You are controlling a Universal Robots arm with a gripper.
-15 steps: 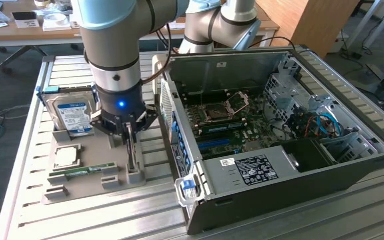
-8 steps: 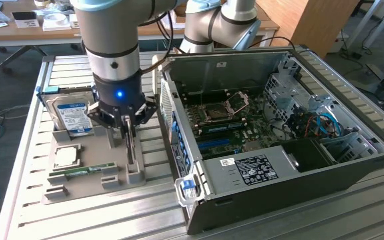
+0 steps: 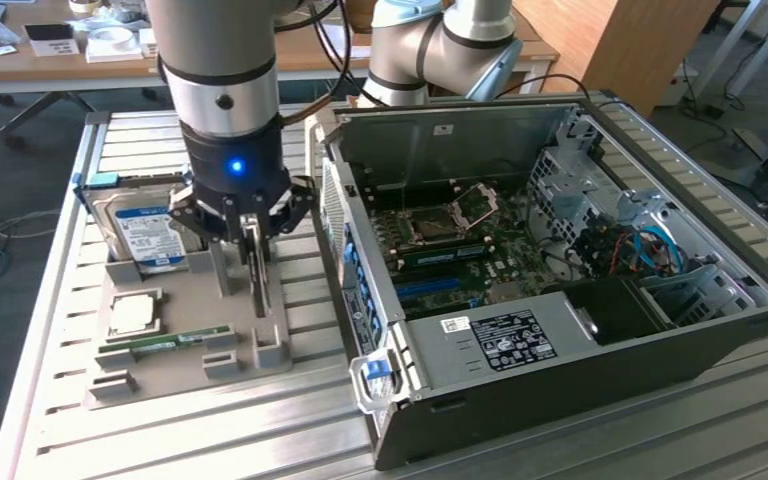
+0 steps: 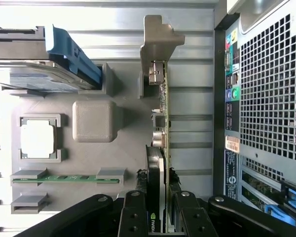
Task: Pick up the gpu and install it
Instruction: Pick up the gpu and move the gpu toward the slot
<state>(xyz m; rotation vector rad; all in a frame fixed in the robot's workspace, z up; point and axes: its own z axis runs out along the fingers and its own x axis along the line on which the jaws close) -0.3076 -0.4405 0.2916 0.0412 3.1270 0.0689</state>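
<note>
We take the grey holder tray [image 3: 204,292] on the slatted bench [image 3: 157,445] as our landmark. At its far corner, a hard drive [image 3: 144,235] with a blue label stands in a slot. A square processor chip [image 3: 135,313] lies in a pocket along the tray's side on the exterior view's left, and a green memory stick [image 3: 157,345] lies closer to its near edge. An open computer case [image 3: 598,375] lies beside the tray.

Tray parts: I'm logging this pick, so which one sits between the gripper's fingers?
The gpu, the thin card standing on edge with a pale metal bracket; the gripper is shut on it. The hard drive, processor and memory stick sit apart.
</note>
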